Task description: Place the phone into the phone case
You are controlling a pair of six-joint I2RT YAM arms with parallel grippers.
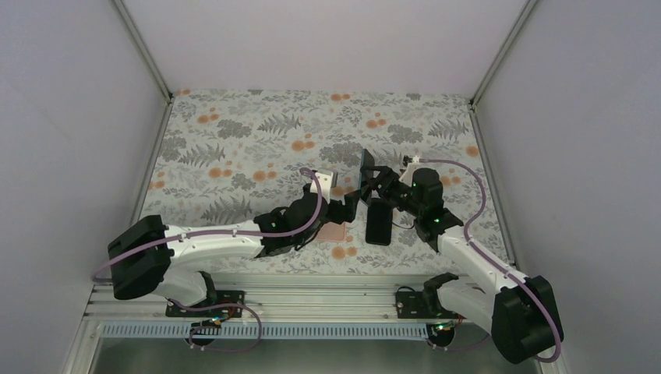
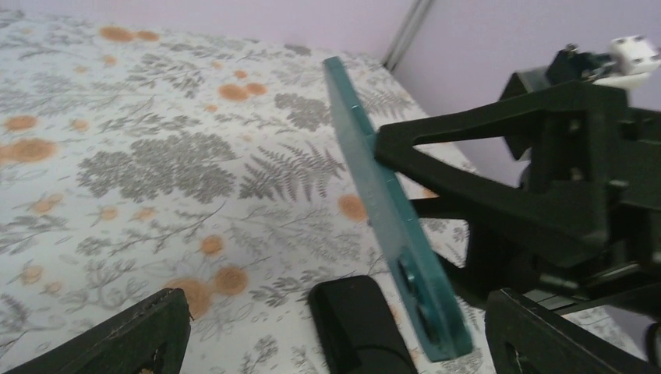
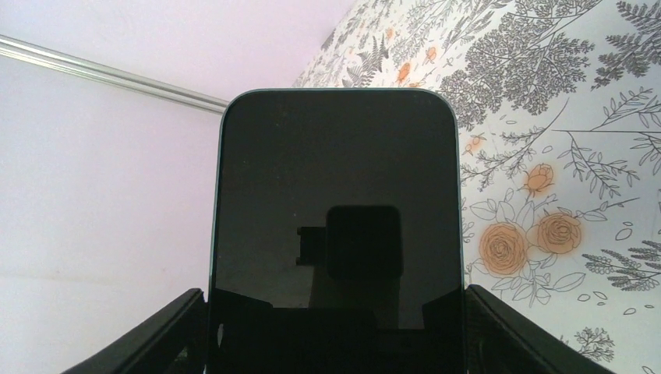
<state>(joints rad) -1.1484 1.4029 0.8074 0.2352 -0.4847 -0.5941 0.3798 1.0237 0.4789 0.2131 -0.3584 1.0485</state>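
My right gripper (image 1: 372, 185) is shut on the side edges of a teal phone (image 1: 365, 167) and holds it on edge, tilted, above the table. In the right wrist view its black screen (image 3: 335, 218) fills the middle of the frame, gripped by my right gripper (image 3: 335, 343). A black phone case (image 1: 379, 221) lies flat on the floral table, below the phone. My left gripper (image 1: 352, 206) is open and empty, just left of the phone and case. In the left wrist view the phone (image 2: 386, 206) and the case (image 2: 358, 323) lie between the spread fingers of my left gripper (image 2: 335, 347).
The floral tablecloth (image 1: 249, 148) is bordered by metal rails (image 1: 160, 148) at left and right and grey walls. The two wrists are close together near the table's middle right. A pale pink patch (image 1: 337, 231) shows beneath the left wrist.
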